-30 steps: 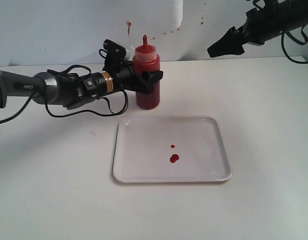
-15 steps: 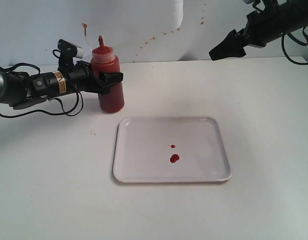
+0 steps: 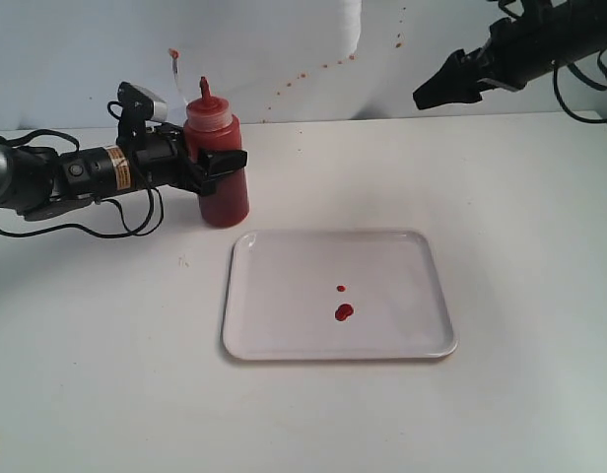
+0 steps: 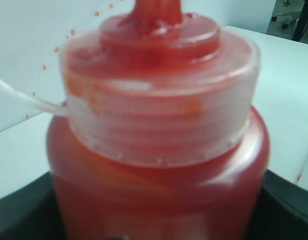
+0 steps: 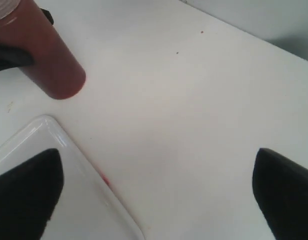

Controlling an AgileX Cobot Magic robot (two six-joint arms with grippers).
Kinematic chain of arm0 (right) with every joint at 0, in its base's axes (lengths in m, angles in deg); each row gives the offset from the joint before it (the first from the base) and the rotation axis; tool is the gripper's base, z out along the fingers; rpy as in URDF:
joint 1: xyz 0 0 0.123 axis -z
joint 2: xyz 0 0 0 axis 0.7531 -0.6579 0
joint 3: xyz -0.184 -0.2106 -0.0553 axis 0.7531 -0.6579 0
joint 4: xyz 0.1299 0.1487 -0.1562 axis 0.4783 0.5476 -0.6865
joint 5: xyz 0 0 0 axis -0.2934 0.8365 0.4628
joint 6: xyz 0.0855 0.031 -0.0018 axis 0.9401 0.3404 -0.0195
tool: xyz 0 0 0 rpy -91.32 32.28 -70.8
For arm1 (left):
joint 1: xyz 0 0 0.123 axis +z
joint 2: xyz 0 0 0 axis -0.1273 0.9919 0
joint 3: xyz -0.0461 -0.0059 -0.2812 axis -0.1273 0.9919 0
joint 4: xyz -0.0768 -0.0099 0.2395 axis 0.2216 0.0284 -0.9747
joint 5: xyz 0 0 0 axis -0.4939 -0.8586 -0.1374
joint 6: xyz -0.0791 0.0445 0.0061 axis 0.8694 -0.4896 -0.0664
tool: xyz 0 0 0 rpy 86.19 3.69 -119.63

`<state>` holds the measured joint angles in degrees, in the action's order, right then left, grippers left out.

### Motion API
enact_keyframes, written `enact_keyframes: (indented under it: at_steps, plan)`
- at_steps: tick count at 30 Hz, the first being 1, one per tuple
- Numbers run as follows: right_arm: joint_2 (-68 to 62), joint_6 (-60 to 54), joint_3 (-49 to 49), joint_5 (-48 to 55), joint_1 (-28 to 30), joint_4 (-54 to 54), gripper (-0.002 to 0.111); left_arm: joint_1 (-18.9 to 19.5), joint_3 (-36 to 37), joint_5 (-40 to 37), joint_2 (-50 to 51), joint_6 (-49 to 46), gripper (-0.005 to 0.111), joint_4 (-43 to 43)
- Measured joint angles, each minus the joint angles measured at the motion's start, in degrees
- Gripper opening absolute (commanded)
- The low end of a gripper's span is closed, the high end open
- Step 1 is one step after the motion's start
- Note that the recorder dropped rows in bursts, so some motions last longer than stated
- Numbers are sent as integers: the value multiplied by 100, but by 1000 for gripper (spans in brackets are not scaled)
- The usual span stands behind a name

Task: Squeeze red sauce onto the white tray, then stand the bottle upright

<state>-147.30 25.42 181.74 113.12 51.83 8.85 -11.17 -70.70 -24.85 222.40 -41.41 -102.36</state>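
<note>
The bottle (image 3: 217,169) stands upright on the table behind the white tray's (image 3: 284,296) back-left corner, nozzle up. My left gripper (image 3: 221,158) comes in from the left and is shut on the bottle's upper body. In the left wrist view the bottle (image 4: 159,165) fills the picture, with a dark finger (image 4: 289,205) at its side. Two small blobs of red sauce (image 3: 343,312) lie near the tray's middle. My right gripper (image 3: 432,94) hangs open high at the back right, far from both. Its wrist view shows the bottle (image 5: 46,57) and a tray corner (image 5: 84,167).
Small red splatter marks (image 3: 289,84) dot the white back wall behind the bottle. Black cables (image 3: 116,222) loop down from the left arm onto the table. The white table (image 3: 520,246) stretches around the tray.
The left gripper carried the bottle to the left, away from behind the tray's left part, then nudged it slightly back right. The right arm has hardly moved.
</note>
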Motion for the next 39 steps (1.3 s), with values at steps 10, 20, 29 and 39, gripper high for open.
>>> enact_keyframes:
  at_steps: [10, 20, 29, 39]
  plan:
    - [0, -60, 0, -140, 0, -30, 0, 0, 0, 0, 0, 0, 32, 0]
    - [719, -334, -125, -302, 14, -30, 0, 0, 0, 28, 0, -12, 98, -190]
    - [2027, -713, -1638, -1197, 291, -17, 0, 14, 0, 43, 0, -1, 99, -294]
    - [3581, -850, -3861, -3444, 439, 236, 0, 907, 0, 199, -1078, 2409, 99, -3275]
